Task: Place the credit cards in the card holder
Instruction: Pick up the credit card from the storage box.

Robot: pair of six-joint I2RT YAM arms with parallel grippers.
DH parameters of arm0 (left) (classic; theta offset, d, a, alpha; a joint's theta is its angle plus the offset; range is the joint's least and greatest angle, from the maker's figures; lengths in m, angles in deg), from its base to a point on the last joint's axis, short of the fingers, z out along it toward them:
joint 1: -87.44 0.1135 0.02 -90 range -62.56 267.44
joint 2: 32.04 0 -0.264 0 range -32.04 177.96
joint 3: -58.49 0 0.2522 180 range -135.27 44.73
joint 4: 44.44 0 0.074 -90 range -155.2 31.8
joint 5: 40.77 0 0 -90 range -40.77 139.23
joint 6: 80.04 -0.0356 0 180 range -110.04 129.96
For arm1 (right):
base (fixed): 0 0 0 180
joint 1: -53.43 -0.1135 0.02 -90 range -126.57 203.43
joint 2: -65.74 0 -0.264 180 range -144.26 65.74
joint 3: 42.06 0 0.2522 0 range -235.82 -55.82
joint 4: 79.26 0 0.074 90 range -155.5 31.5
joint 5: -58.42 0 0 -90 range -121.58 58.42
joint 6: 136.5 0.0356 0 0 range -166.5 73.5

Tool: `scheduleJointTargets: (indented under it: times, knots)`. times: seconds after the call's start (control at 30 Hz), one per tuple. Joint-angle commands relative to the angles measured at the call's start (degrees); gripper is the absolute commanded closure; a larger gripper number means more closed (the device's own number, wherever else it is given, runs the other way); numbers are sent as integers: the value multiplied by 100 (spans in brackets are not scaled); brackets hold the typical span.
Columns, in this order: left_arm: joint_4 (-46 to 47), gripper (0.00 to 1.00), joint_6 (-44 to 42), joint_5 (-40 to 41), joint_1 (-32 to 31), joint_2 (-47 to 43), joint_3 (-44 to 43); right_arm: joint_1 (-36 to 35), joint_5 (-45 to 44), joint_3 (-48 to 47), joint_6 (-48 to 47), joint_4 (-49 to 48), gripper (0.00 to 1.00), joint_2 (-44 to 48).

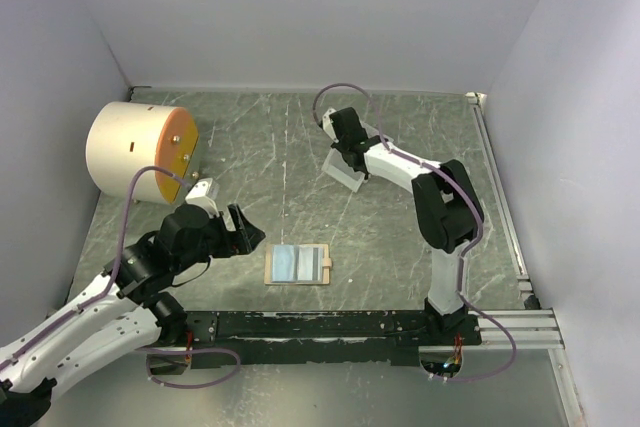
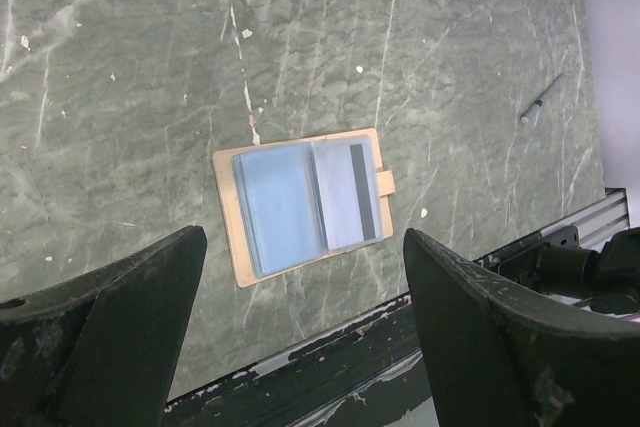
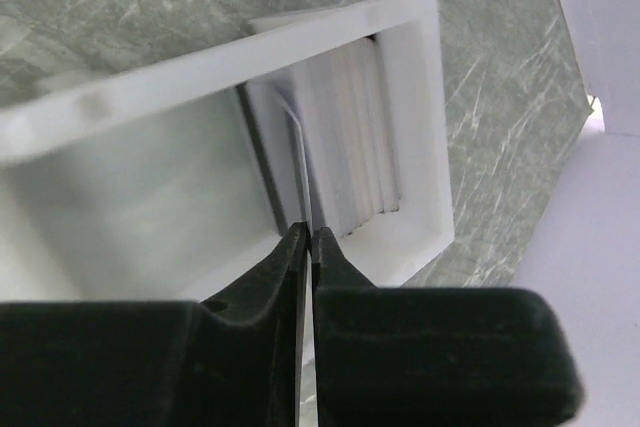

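White-walled box at the far middle of the counter (image 1: 250, 147), directly under the right hand (image 3: 306, 239). Fingers (image 3: 260, 287) pinched almost together on the top edge of a thin credit card (image 3: 297, 162), seen edge-on, upright in the box. Left hand (image 2: 305, 239) spread wide, gripping nothing, above the tan wallet (image 2: 235, 247). Wallet flat and unfolded near the front edge, well apart from the box, with a dark-striped card (image 2: 345, 197) in its right pocket.

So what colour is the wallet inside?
Light blue inside the tan wallet, best in the left wrist view.
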Motion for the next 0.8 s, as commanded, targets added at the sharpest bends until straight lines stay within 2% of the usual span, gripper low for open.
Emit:
scheduleJointTargets:
  times: [0.0, 0.3, 0.57, 0.67, 0.73, 0.77]
  knots:
    - [180, 9, -9, -63, -39, 58, 40, 28, 74, -135, 144, 175, 100, 379]
    - [216, 9, 104, -107, -40, 93, 100, -263, 453, -85, 440, 696, 100, 846]
    - [113, 17, 366, -17, -40, 284, 235, -897, 121, -430, 1397, 1338, 100, 1169]
    - [99, 26, 403, 10, -33, 388, 299, -1185, -514, -568, 1825, 1615, 100, 1233]
    - [42, 50, 439, 18, -37, 487, 328, -1309, -818, -680, 2252, 1899, 100, 1292]
    - [26, 58, 458, 2, -35, 565, 348, -1355, -842, -746, 2510, 2142, 100, 1351]
